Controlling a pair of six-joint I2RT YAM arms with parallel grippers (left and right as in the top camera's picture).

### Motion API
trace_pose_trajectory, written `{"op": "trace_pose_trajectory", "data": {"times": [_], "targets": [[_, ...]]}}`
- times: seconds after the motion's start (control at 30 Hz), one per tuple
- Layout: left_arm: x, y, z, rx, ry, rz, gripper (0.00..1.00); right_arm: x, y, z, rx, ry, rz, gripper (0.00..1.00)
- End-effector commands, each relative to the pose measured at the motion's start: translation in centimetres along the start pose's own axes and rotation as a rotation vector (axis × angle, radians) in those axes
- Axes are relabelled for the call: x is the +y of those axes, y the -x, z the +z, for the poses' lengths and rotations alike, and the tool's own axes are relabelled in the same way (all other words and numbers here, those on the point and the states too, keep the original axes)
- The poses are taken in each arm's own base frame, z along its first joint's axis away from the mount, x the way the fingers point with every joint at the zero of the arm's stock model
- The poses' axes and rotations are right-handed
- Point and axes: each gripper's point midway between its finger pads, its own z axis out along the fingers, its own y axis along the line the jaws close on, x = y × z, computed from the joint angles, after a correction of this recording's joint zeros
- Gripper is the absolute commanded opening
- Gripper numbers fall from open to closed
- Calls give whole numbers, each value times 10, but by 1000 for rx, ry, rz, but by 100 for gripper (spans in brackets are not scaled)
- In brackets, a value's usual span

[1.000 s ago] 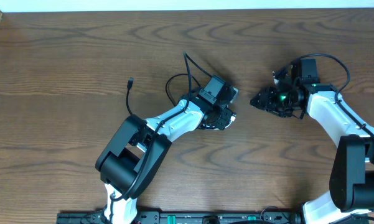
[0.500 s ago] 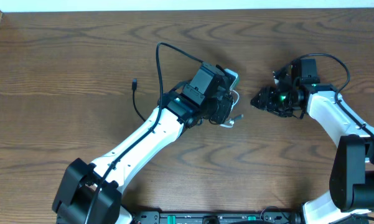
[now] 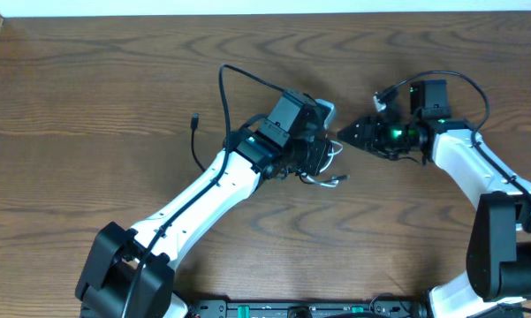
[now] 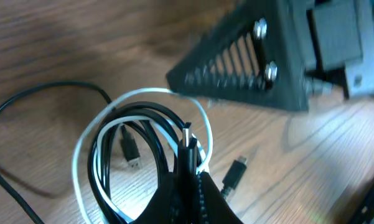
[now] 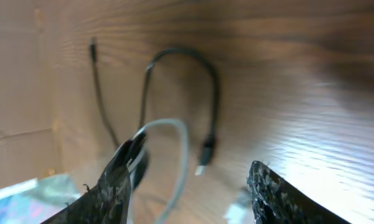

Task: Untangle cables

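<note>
Table carried it all: one table, two arms, two end effectors and two cables, one black and one white. The left arm reached in to the middle of the table, and the right arm came in from the right.

The left end effector was clamped tight on the tangle, pinching both cables where their coils crossed. The right end effector stood partly wide and held nothing, its tips aimed left at that same tangle and just beside it. So the tangle lay directly left of the free end effector, which was the nearer one able to take hold.

From the pinch, the black cable trailed away left across the table in a loose curve. The white cable stood up in a loop on the side facing the right end effector. In the right wrist view that white loop sat between the parted fingers, though whether it truly lay inside the gap I could not tell.

Two plug ends hung in the air beside the coils, apart from each other.
</note>
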Motion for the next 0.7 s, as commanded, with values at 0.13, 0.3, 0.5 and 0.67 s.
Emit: {"op": "trace_pose_trajectory", "data": {"times": [0.13,0.3,0.5,0.67], "targets": [[0,4,1,-12,-12,-73,8,37,-6,8,44,154,22,58],[0,4,1,-13,-12,-73,8,42,-2,12,33,168,36,56],[0,5,1,-17,-12,-72,8,45,-22,34,130,197,62,54],[9,13,0,-56,44,-67,8,40,-38,54,204,187,131,33]]}}
